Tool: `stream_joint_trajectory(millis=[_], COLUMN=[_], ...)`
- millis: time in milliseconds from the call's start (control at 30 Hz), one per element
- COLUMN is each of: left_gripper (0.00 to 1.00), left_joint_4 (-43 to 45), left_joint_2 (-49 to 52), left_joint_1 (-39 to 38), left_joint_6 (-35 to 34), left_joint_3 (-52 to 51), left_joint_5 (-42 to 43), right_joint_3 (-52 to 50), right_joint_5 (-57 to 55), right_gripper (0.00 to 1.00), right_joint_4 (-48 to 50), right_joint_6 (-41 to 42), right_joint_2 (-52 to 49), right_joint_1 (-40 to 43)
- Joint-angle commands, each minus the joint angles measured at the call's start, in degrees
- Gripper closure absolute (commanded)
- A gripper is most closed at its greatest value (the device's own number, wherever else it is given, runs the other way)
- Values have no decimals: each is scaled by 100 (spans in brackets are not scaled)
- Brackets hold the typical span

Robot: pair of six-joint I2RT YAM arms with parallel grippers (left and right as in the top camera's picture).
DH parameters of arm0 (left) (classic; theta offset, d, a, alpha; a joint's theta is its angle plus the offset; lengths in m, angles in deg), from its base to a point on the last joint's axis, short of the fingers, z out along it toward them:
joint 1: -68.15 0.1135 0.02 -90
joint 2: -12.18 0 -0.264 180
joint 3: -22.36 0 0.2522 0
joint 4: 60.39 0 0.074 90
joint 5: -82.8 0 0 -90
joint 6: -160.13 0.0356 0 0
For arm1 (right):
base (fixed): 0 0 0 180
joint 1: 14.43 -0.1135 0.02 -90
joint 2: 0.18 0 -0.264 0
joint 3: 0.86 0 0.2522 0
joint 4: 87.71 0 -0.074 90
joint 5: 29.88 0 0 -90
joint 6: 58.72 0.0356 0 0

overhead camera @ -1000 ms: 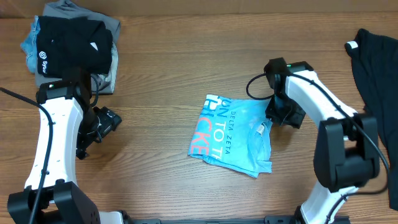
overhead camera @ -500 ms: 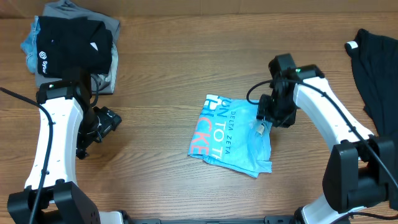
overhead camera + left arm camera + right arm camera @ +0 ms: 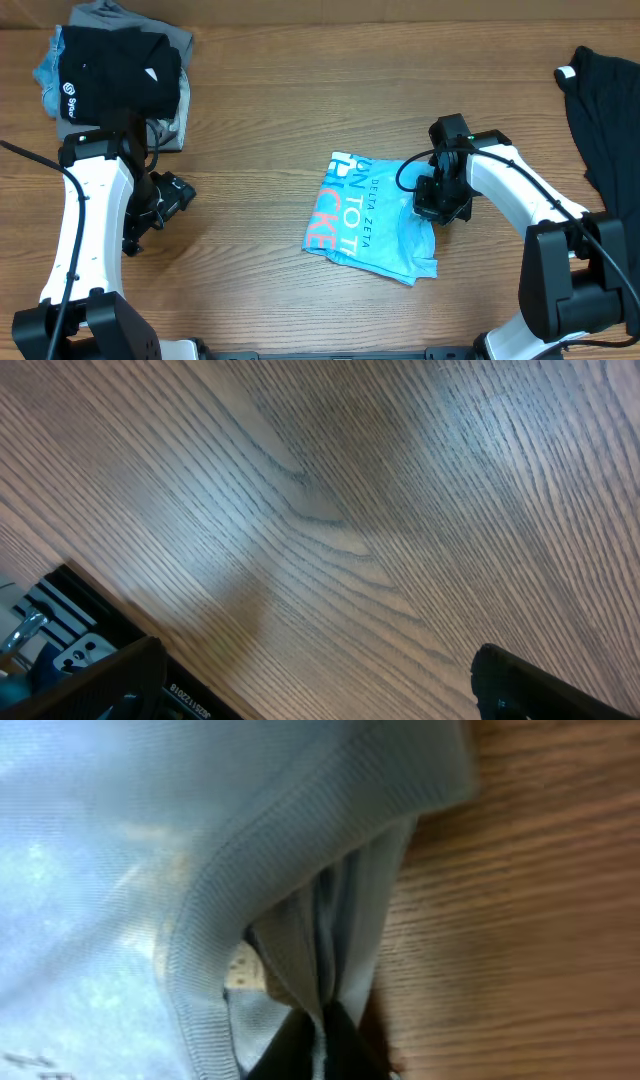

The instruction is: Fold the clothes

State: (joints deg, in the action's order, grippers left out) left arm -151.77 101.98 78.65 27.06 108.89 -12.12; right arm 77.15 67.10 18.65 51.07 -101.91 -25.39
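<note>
A light-blue T-shirt with pink-and-white lettering lies folded in the middle of the table. My right gripper sits at the shirt's right edge, shut on a pinch of the fabric by the ribbed collar. The right wrist view shows the thin blue cloth squeezed between the two dark fingers. My left gripper hangs over bare wood at the left, apart from the shirt, its fingers wide open with nothing between them.
A stack of black, grey and blue garments lies at the back left corner. A black garment is spread at the right edge. Bare wooden table surrounds the blue shirt.
My right gripper came down and toward the shirt's right edge and closed on the fabric near the collar. The left arm stayed where it was.
</note>
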Motion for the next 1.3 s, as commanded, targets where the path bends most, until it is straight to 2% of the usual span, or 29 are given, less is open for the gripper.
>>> stream_joint_trajectory(millis=[0,200,233,267,300,400,433,467,500,567,733,867,967,1100,1167,1267], left_gripper=[0,0,0,0,0,0,0,0,0,0,0,0,0,0,0,0], left_joint_4=[-11,-9,-9,-9,-9,-11,-13,-15,-17,-17,-9,-9,13,37,35,35], left_joint_2=[9,9,9,9,9,9,9,9,9,9,9,9,9,9,9,9], left_joint_1=[-4,-4,-4,-4,-4,-4,-4,-4,-4,-4,-4,-4,-4,-4,-4,-4], left_joint_6=[114,111,111,109,111,114,114,131,133,133,133,131,131,129,131,131], left_joint_3=[-4,-4,-4,-4,-4,-4,-4,-4,-4,-4,-4,-4,-4,-4,-4,-4], left_joint_5=[11,11,11,13,13,52,52,52,50,50,50,52,52,52,52,52], right_joint_3=[-28,85,85,79,70,68,68,68,72,118,466,640,638,614,531,345], right_joint_5=[-520,-1657,-1652,-1646,-1646,-1663,-1665,-1690,-1786,-1956,-2712,-2422,-1572,597,1176,1211], right_gripper=[96,96,89,70,60,50,49,50,55,74,75,75,75,74,74,74], right_joint_4=[-76,-739,-778,-796,-807,-907,-946,-1001,-1102,-1342,-2142,-2184,-1799,-944,-612,-247], right_joint_6=[361,1375,1377,1373,1375,1375,1377,1440,1620,1921,2614,2636,1998,487,262,267], right_joint_2=[44,48,46,46,46,46,46,46,48,72,341,603,774,824,824,820], right_joint_1=[-11,44,48,48,48,48,48,48,48,48,50,48,-2,-190,-323,-581])
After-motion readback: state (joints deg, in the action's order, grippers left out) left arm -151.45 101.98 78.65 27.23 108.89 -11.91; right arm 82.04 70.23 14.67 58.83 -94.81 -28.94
